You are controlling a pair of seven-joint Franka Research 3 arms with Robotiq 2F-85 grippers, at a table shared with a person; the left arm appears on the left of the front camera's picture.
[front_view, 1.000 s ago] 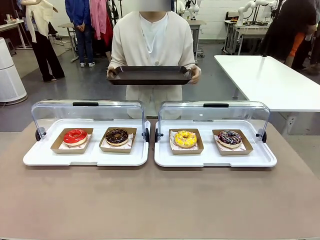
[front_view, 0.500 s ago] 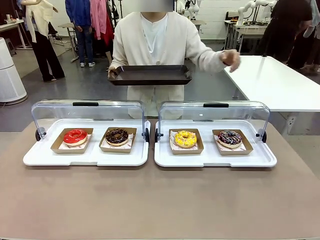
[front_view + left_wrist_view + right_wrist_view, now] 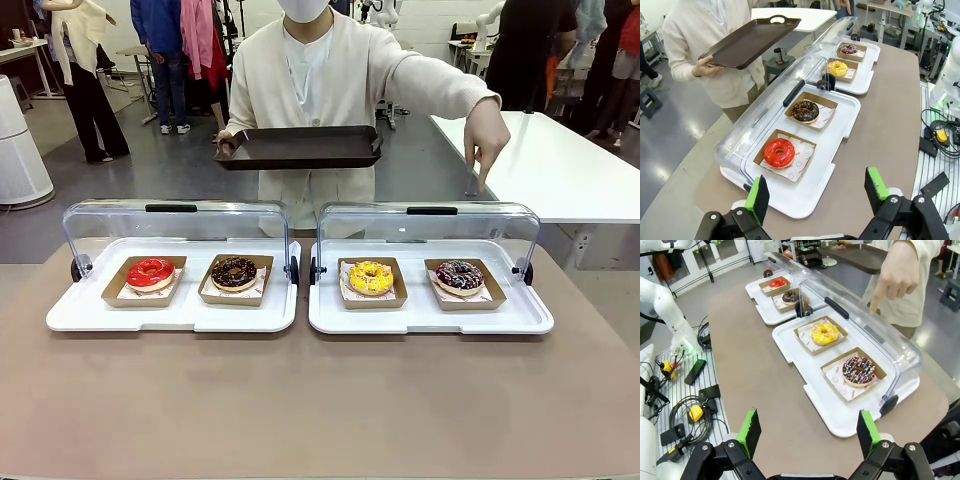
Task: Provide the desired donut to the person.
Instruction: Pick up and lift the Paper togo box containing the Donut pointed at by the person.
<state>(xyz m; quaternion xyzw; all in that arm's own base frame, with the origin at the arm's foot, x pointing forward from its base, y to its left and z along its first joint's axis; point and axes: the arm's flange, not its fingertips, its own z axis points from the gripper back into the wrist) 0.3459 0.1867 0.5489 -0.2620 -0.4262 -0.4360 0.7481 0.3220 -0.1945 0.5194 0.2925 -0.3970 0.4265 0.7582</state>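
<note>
1. Four donuts lie in their paper trays, and one has just been picked. A second ago the person [image 3: 310,70] held the dark serving tray [image 3: 300,147] with both hands. Now one hand [image 3: 487,135] has left it and points a finger down over the clear lid [image 3: 860,315].
2. We judge the sprinkled donut [image 3: 858,370] to be the one wanted. It lies ahead of the right gripper [image 3: 807,427] and a little to its right, nearer to it than the yellow donut [image 3: 824,333] just beyond.
3. That right gripper stands with its jaws fully apart. It grips nothing and touches nothing, hovering over bare table short of the white base [image 3: 830,412].
4. Our left gripper [image 3: 817,187] is likewise spread wide and empty. The red donut [image 3: 779,152] is the nearest thing ahead of it.
5. We take the request as made; the pick is not yet begun.
</note>
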